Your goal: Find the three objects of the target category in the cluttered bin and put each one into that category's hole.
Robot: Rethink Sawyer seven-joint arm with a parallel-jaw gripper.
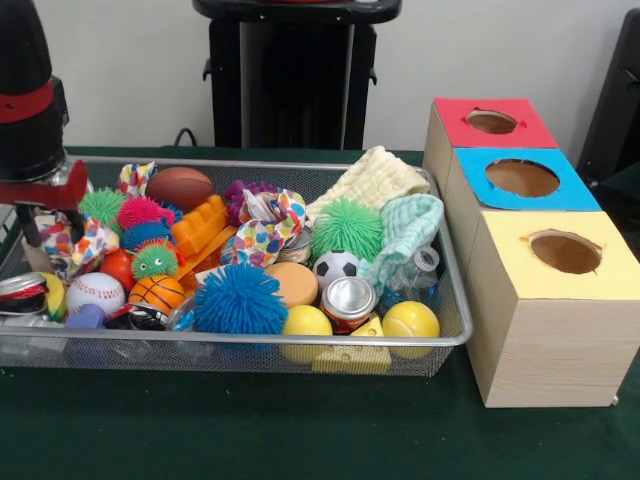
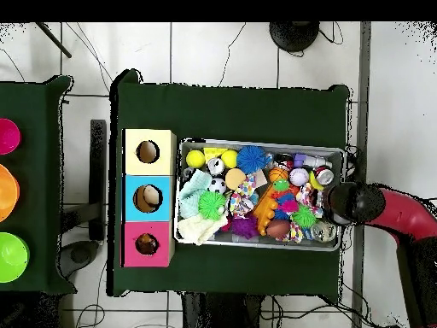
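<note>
**Arm over the bin's left end, three holes waiting on the right**

Far left in the front view, the red and black arm comes down over the left end of the wire mesh bin, and the tool sits low among the clutter there; whether it is spread or pinching anything, I cannot tell, the toys hide it. Just beside it lie a baseball, a crushed can and a patterned cloth. Moving right: a small basketball, a brown football at the back, an orange block piece, then a big blue spiky ball at the front rim. Centre: another patterned cloth, a soccer ball, a green spiky ball, an upright can with yellow balls on either side. A cream cloth and a mint cloth drape the right end. On the green tabletop, right of the bin, stand three wooden boxes: yellow-topped box nearest, blue-topped box behind, red-topped box farthest, each with a round hole. The overhead view shows the three touching in a row beside the bin
</note>
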